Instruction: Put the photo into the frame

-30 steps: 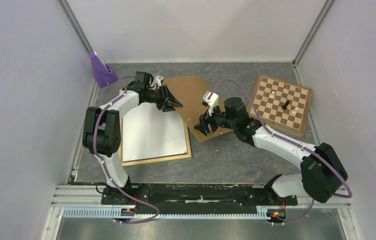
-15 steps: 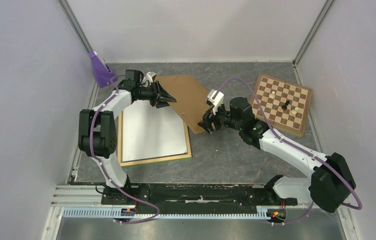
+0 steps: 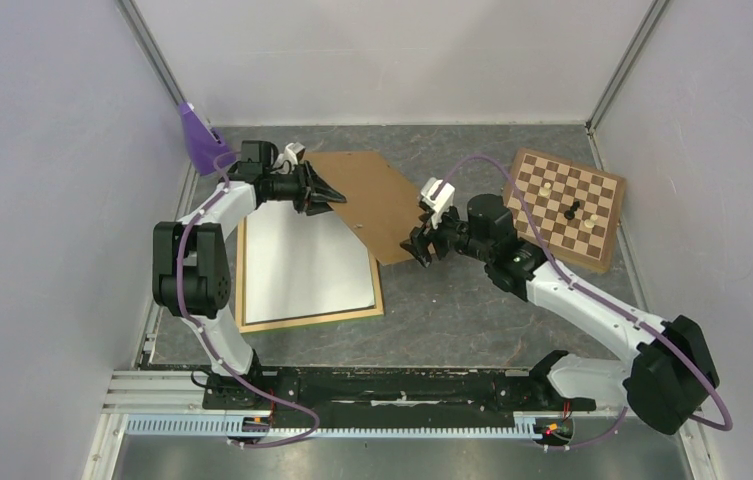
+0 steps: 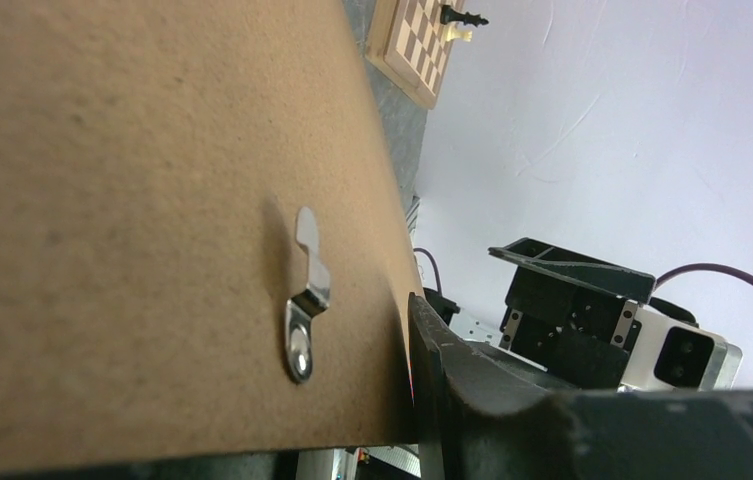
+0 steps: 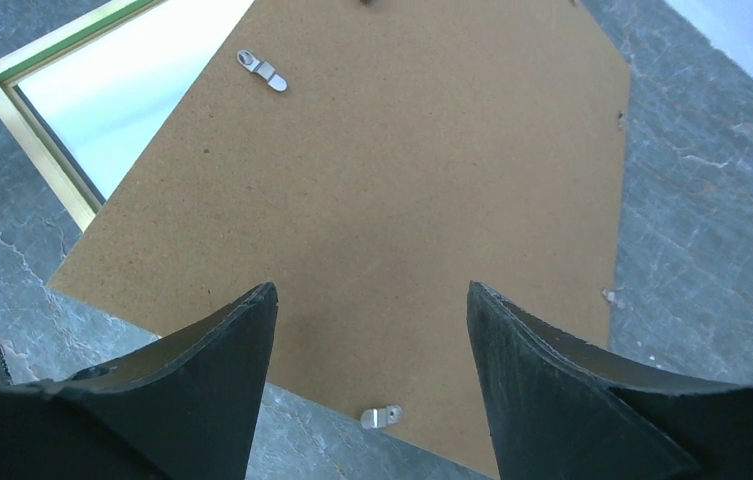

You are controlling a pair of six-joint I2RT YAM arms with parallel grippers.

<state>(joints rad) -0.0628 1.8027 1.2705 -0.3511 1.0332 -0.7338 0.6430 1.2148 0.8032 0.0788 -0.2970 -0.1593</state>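
- Here, the frame [image 3: 302,320] lies flat on the left of the table [image 3: 472,310], pale wood side up.
- The photo [image 3: 302,265] sits inside it, white back up, filling the opening.
- The chessboard [image 3: 564,207] sits at the far right, carrying one black and two pale pieces [image 3: 573,210].
- The brown panel [image 3: 377,205] is held up off the table, skewed between frame and chessboard. Its left end covers the frame's far right corner, and small metal clips [image 5: 262,70] show along its edges.
- The table is dark mottled grey, and plain pale walls [image 3: 42,200] close in three sides.
- A purple object [image 3: 202,140] stands in the far left corner.
- The left arm reaches along the frame's left side, then bends right. The left claw [image 3: 324,195] is clamped on the panel's left corner, and its wrist view is filled by the board beside one finger [image 4: 442,370].
- The right arm stretches in from the near right. The right claw [image 3: 420,247] hangs at the panel's near right edge, jaws spread and holding nothing.
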